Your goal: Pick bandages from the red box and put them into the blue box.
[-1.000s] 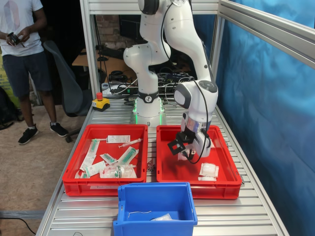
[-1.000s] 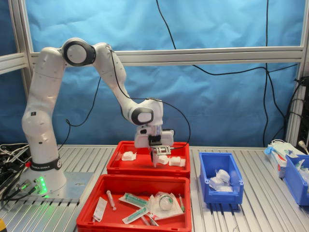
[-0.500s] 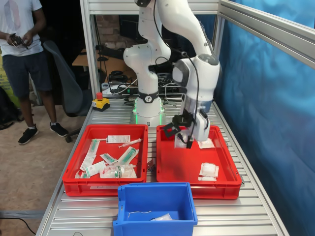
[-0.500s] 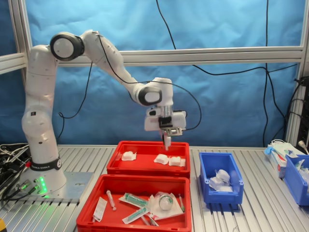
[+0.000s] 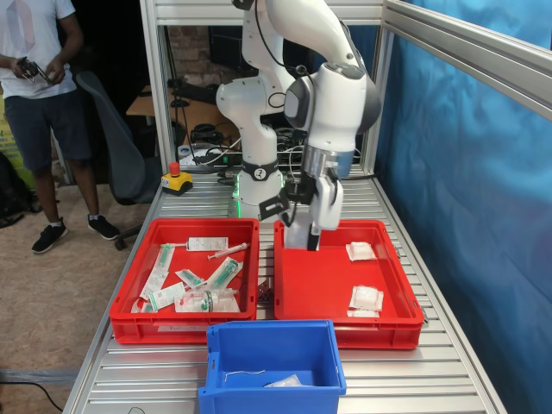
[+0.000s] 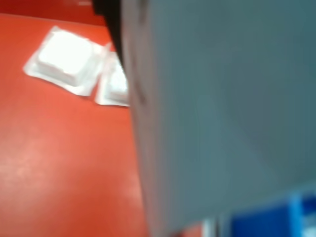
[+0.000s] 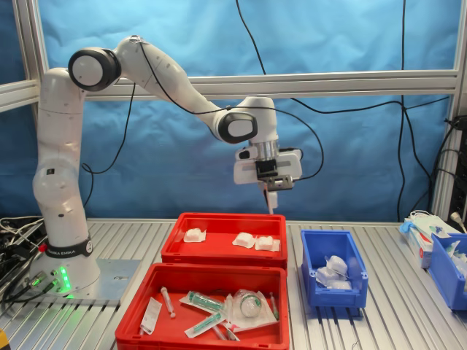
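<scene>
The gripper (image 7: 271, 205), jaws apparently together on a white item, hangs well above the red box (image 7: 221, 253), whose bandages (image 7: 256, 241) lie below; the blue box (image 7: 333, 271) sits beside the red box's end.

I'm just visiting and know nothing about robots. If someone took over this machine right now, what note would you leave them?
Gripper: raised above the red box, near the end beside the blue box. It looks shut, with a white item held.
Bandages: three lie in the red box, and a few sit in the blue box.
Done: some bandages moved.
Left: pick up the three and drop each into the blue box.
</scene>
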